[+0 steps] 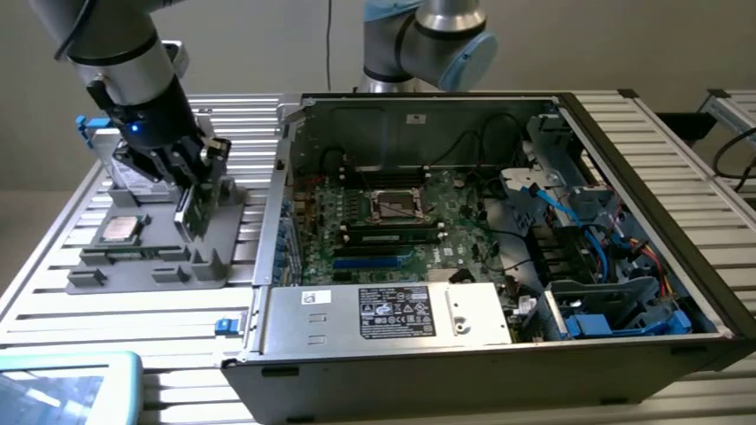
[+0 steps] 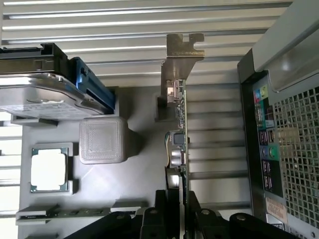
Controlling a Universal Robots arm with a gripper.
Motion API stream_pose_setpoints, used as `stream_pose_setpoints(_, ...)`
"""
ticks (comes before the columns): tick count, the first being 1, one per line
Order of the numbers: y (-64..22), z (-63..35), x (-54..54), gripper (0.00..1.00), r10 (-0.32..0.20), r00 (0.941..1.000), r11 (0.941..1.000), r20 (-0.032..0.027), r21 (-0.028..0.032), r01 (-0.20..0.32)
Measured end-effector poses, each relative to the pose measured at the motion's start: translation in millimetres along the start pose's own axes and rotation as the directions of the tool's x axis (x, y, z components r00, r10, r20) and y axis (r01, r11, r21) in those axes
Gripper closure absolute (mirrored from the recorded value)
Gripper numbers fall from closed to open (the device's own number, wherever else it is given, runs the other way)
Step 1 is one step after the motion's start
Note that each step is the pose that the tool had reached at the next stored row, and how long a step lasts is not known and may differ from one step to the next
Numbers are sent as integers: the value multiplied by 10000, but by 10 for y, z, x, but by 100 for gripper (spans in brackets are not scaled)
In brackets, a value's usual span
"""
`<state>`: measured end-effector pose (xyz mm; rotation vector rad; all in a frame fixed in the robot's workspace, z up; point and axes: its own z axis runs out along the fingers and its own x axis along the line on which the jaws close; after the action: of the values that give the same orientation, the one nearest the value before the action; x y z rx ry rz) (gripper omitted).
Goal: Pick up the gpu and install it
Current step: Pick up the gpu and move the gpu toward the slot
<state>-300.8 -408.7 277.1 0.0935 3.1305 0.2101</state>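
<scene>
The gpu (image 1: 191, 211) is a slim card that stands on edge over the grey parts fixture (image 1: 142, 270) at the exterior view's left. My gripper (image 1: 183, 177) comes down on it from above. In the wrist view I see the card edge-on (image 2: 177, 134), its metal bracket (image 2: 183, 47) at the far end. My gripper (image 2: 178, 201) is shut on the gpu, with one black finger pressed to each face. Whether the card's lower edge still rests in the fixture slot is hidden. The open computer case (image 1: 497, 239), with its motherboard (image 1: 390, 221), lies beside the fixture.
On the fixture sit a silver hard drive with a blue tab (image 2: 40, 94), a square processor chip (image 2: 49, 169) and a memory stick (image 2: 65, 211). The case's rear panel (image 2: 284, 124) stands close beside the card. A tablet corner (image 1: 59, 381) shows near the table's front.
</scene>
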Motion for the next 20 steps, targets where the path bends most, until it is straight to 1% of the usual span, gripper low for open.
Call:
stream_pose_setpoints(13,69,-586,-15,73,-2,10000,10000,0,0,2)
stream_pose_setpoints(16,91,-722,-69,73,0,10000,10000,1,0,0)
stream_pose_setpoints(20,122,-902,-195,73,0,10000,10000,0,1,0)
